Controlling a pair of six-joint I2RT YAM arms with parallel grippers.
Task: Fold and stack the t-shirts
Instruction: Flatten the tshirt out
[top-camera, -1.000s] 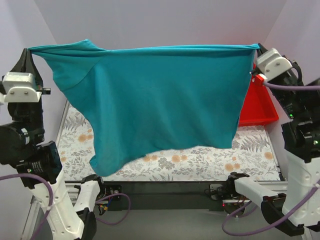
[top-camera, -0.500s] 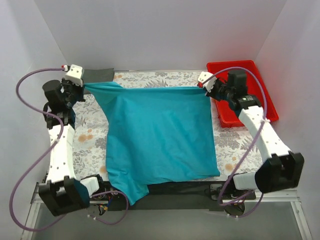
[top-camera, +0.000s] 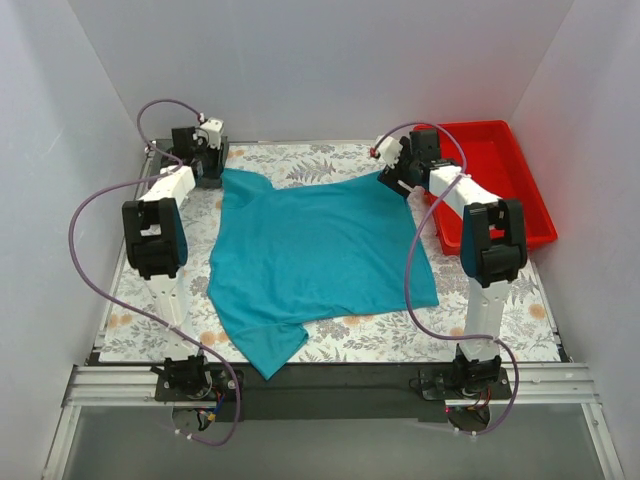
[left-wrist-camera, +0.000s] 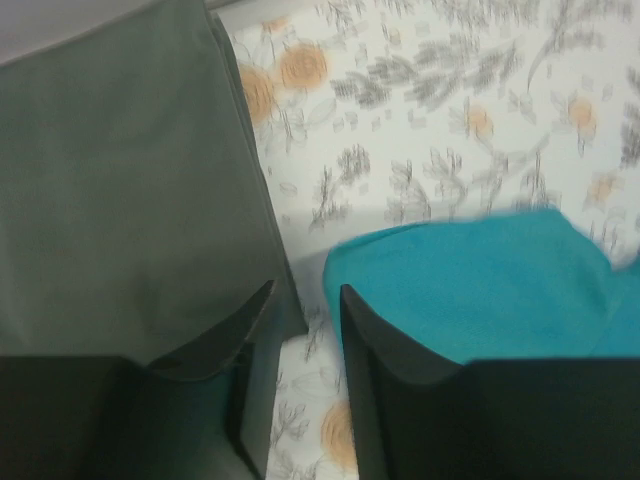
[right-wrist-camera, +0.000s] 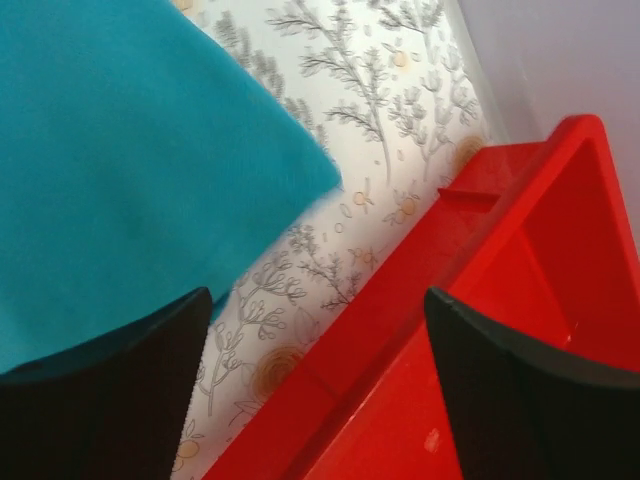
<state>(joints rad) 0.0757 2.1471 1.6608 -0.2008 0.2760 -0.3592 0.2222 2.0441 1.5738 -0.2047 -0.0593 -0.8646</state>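
Observation:
The teal t-shirt (top-camera: 320, 255) lies spread flat on the floral table cloth (top-camera: 500, 300), one sleeve trailing to the near edge. My left gripper (top-camera: 214, 170) hangs at its far left corner, jaws a little apart with only the table cloth between them (left-wrist-camera: 308, 290). The teal cloth (left-wrist-camera: 480, 290) lies just right of the fingers, and the dark grey t-shirt (left-wrist-camera: 120, 200) lies flat just to their left. My right gripper (top-camera: 392, 177) is at the far right corner, open wide (right-wrist-camera: 318, 295), with the teal cloth (right-wrist-camera: 130, 150) to its left.
A red tray (top-camera: 510, 180) stands at the far right; its left wall (right-wrist-camera: 400, 330) runs right under my right gripper. White walls close in the table on the left, right and far sides.
Both arms swung the hanging teal shirt down and away onto the table. Both grippers have opened and let go of its far corners, and it now lies flat.

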